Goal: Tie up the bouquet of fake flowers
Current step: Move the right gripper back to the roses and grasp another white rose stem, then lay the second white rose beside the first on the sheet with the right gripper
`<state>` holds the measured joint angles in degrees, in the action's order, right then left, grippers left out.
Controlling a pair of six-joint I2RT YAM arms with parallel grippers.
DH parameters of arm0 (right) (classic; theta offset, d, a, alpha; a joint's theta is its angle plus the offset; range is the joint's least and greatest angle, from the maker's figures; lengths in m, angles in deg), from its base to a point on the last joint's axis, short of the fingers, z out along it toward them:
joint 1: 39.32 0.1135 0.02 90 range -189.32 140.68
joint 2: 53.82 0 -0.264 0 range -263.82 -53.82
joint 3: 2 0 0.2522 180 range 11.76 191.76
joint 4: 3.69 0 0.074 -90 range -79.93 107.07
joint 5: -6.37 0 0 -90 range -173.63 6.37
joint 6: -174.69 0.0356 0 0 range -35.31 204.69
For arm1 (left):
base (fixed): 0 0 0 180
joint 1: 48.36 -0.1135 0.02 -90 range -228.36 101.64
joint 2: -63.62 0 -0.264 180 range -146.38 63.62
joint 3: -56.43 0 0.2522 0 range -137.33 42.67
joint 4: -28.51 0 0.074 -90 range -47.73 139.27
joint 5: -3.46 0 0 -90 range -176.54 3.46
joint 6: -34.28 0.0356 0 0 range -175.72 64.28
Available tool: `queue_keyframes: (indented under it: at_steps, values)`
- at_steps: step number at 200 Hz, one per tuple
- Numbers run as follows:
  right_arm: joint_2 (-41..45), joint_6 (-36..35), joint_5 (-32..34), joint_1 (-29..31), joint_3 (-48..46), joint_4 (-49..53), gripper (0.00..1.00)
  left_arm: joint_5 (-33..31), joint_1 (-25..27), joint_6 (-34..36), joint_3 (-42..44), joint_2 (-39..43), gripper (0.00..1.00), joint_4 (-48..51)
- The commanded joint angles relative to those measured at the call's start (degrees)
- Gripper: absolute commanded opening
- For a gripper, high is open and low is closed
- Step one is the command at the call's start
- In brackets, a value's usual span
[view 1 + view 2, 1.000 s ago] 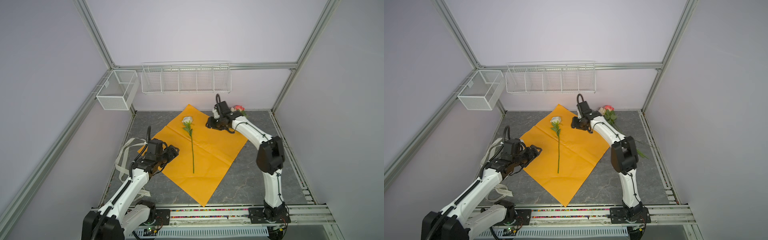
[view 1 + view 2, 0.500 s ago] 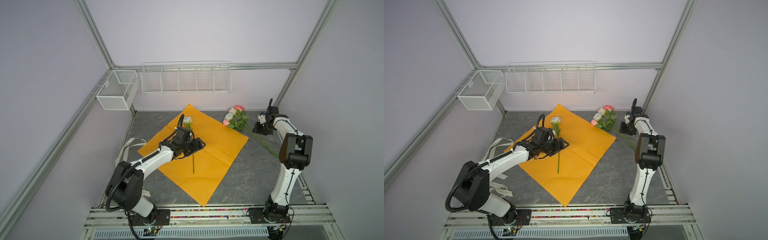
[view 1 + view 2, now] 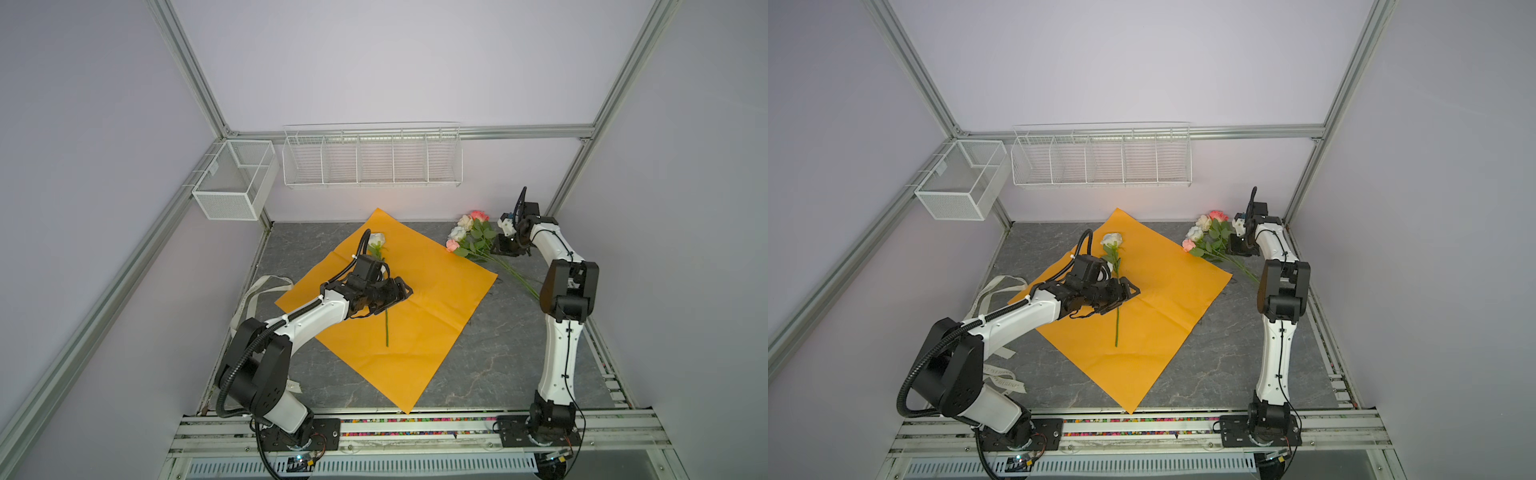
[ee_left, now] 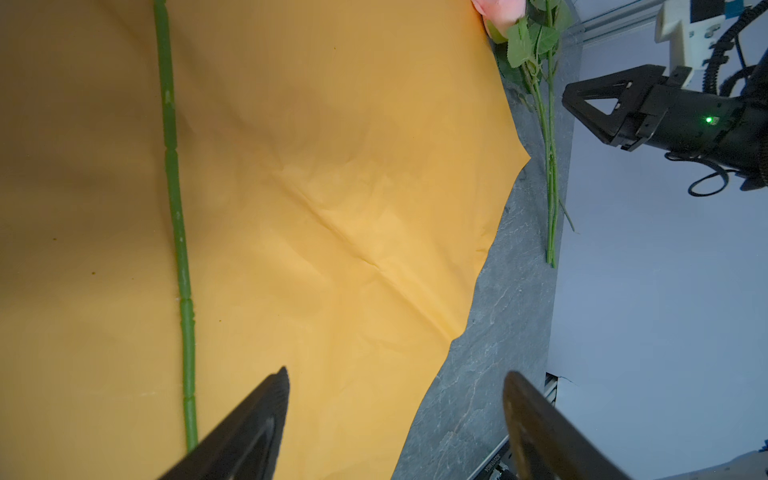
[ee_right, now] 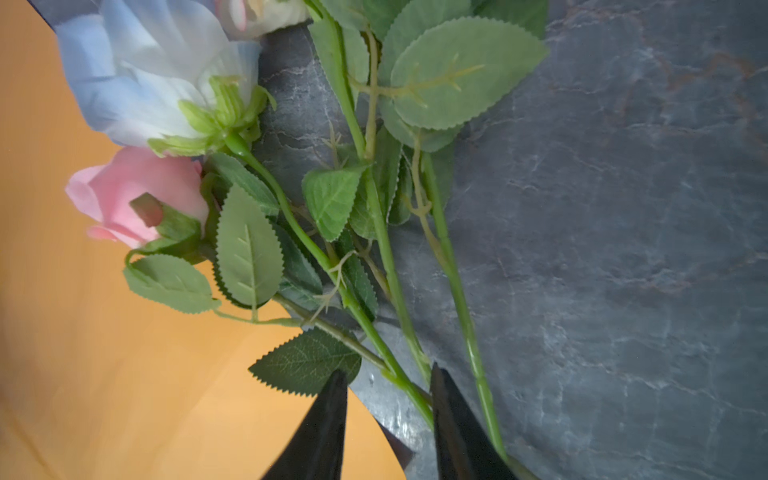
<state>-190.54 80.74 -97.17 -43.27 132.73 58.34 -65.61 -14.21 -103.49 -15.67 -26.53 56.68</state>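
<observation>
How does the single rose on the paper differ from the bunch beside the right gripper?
The single rose is white, wholly on the orange paper; the bunch mixes pink, cream and white, mostly on the grey table. The right gripper straddles one bunch stem; the single rose's stem lies outside the open left gripper. Both lie flat.

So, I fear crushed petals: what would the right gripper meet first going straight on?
Probably the stems and leaves just ahead; one stem lies between the right gripper's fingers. Depth unclear.
</observation>
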Motion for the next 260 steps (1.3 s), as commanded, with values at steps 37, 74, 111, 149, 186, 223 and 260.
queue_keyframes:
  at_steps: [37,74,111,149,186,223,260]
  values:
    - [-3.37,-5.09,5.57,1.18,3.3,5.4,0.32,1.77,0.37,-0.32,-2.25,-1.48,0.81,-0.89]
    - [-3.2,-5.75,10.69,2.15,3.75,5.05,0.37,5.81,2.51,-0.93,-5.39,-3.97,0.81,-4.85]
    - [-4.06,-6.46,11.5,2.21,4.91,6.09,0.3,6.42,5.25,-0.92,-9.58,-7.22,0.81,-4.22]
    - [-1.34,-6.34,10.6,2.22,4.9,6.13,0.13,6.09,5.66,-1.17,-10.02,-7.48,0.79,-4.12]
    - [9.92,-2.65,6.39,1.77,-2.36,3.52,0.09,1.01,5.66,1.36,-10.44,-3.58,0.8,0.36]
    - [19.09,5.96,-5.18,2.3,-10.93,0.81,0.09,-4.37,5.66,3.4,-10.83,-0.11,0.83,4.12]
    - [29.07,19.9,-13.16,7.09,-26.8,-12.19,0.09,-8.71,4.1,3.24,-7.61,4.17,0.86,4.96]
